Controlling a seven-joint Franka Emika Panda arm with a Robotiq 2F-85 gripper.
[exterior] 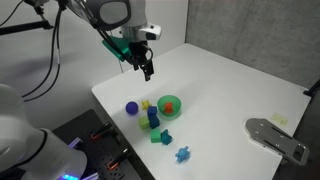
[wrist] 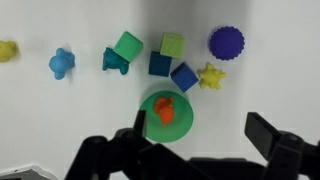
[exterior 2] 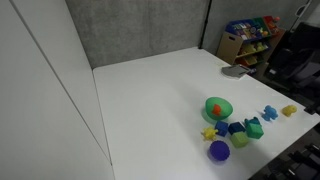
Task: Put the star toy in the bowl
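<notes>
The tool (exterior: pixel 147 66) hangs high above the bench (exterior: pixel 230 85), its fingers spread wide apart with nothing between them. The star toy (wrist: pixel 210 76) lies flat on the bench. In the wrist view it is just right of a dark blue block (wrist: pixel 184 77), between the purple ball (wrist: pixel 227 42) and the bowl (wrist: pixel 187 110). The reach is not yet made, I judge: centre over the star, descend straight, and keep the fingers off the block. Five-armed, it has no real long axis, and its pointing is too small to tell.
</notes>
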